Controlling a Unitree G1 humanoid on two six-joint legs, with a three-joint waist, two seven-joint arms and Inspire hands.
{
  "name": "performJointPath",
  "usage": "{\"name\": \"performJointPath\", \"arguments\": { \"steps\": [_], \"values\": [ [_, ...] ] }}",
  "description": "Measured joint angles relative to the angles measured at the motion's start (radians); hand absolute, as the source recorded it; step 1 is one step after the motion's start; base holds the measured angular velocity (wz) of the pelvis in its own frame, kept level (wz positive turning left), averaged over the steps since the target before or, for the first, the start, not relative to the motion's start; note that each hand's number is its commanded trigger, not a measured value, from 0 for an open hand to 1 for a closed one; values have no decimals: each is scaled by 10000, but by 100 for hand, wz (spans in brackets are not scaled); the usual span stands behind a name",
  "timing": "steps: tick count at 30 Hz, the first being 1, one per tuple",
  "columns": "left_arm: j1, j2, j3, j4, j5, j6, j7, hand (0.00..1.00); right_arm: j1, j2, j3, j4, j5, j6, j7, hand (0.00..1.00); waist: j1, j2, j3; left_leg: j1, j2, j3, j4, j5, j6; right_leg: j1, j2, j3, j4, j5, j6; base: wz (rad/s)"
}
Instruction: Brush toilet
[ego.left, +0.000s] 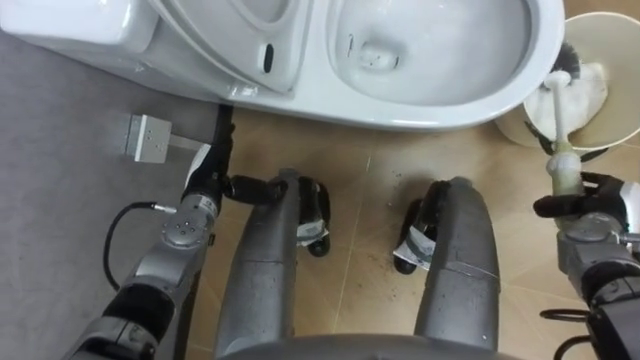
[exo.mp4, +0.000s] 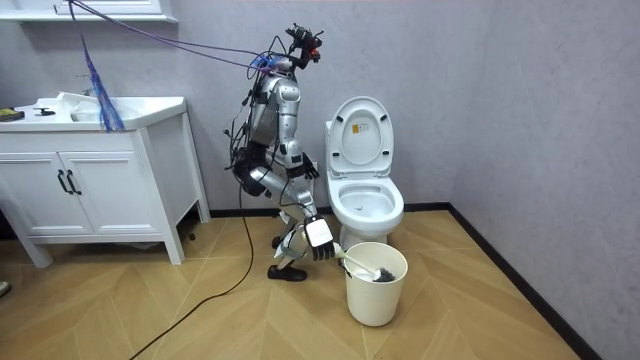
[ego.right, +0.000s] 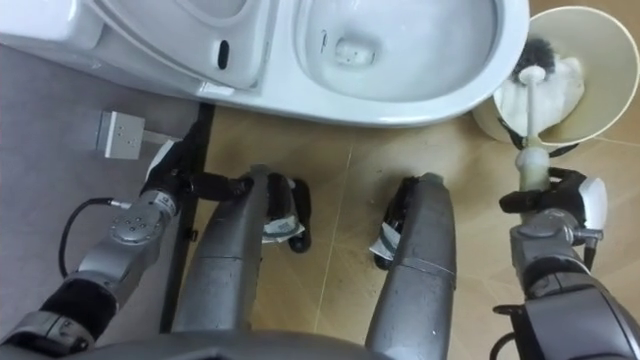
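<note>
Wood floor (ego.left: 370, 200) beside toilet (ego.left: 440, 105): right hand (ego.left: 585, 205) clenches brush (ego.left: 557, 110) inside bucket (ego.left: 618, 100); left hand (ego.left: 207, 185) unclear.

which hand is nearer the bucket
Right. The right hand grips the brush just beside the bucket; the left hand hangs by the wall, at the toilet's other end.

Being lit brightly and evenly from overhead across the room view, keeping all shadows soft-edged. Showing broad soft glare on the white toilet (ego.left: 470, 100) rim and faint highlights inside its bowl in the eye views. Casting a dim shadow band on the floor (ego.left: 370, 200) just beneath the toilet's front edge. Darkening under the cabinet (exo.mp4: 100, 190) and inside the bucket (exo.mp4: 376, 295). Reflecting a mild sheen off the floor boards.
</note>
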Motion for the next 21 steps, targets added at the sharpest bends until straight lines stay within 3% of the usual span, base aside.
{"name": "performJointPath", "arguments": {
  "steps": [9,12,21],
  "values": [
    [79,32,2,0,323,-14,1,0,162,-6,75,86,381,34,437,100,24,4,-3,182,70,4,-105,2,-3,223,43,-73,-129,1,0,-1],
    [219,47,2,3,414,-22,65,0,175,19,187,125,739,86,572,100,87,9,-7,586,232,-5,-497,33,-48,649,228,-188,-656,164,-32,-16],
    [844,129,3,521,399,-183,489,0,375,252,193,388,1370,79,785,100,-3,-41,-15,2537,215,34,-2828,590,-140,2620,503,-646,-3053,826,128,-4]
  ]
}}
